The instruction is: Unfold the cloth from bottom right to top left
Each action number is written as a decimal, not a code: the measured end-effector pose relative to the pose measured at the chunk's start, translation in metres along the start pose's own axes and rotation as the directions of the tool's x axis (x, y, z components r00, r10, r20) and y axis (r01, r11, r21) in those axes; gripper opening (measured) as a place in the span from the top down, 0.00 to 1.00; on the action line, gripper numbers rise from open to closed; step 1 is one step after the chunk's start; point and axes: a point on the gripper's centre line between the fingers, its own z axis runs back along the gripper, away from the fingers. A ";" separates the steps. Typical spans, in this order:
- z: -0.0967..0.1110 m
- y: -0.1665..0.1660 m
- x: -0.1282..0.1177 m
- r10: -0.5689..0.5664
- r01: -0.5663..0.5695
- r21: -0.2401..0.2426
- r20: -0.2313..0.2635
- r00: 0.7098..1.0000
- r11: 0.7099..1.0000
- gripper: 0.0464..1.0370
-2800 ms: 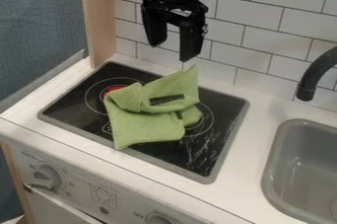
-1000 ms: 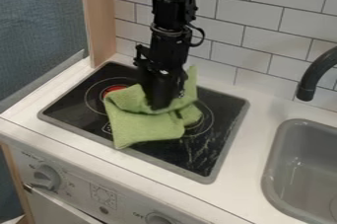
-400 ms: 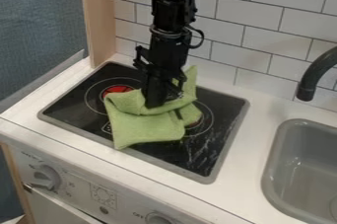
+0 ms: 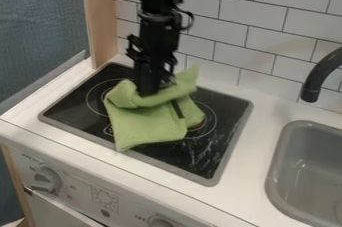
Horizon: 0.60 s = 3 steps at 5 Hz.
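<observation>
cloth [image 4: 147, 126]: green, soft-looking, crumpled on the black stove top [image 4: 207, 158], which is set in the counter [image 4: 248, 163]; main part lies toward the front, thick fold across the back
fingers [image 4: 148, 90]: down at the left part of that back fold, clamped on it
raised corner [image 4: 188, 75]: stands up at the back right, points at the tiled wall [image 4: 267, 46]
right flap [image 4: 194, 117]: sits to the right of a dark gap in the cloth; looks like a separate layer
step in hand: probably taking the folded layer and opening it to top left; I judge the cloth is far from flat
grip check: I want a firm pinch on the top layer only; a small lift first should show whether the lower layer comes along
lift: low, just enough to clear the layer under it
pull: slow, diagonal, toward the back left, so the fold rolls open rather than the whole cloth sliding
wooden post [image 4: 100, 16]: near that path, so I keep the travel short and the arm well off it
risk: limp fabric may bunch, slip out or drag the front part along
laying down: lower while still drawing to top left, let go close to the surface, then rise straight up
if bunched: regrip nearer the loose edge
</observation>
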 end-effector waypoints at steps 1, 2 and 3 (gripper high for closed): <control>0.012 0.014 0.001 0.018 -0.018 0.004 0.027 0.999 1.000 1.00; 0.024 0.038 -0.001 0.061 -0.062 0.025 0.052 0.997 0.998 1.00; 0.018 0.054 0.004 0.085 -0.087 0.035 0.055 0.995 0.996 1.00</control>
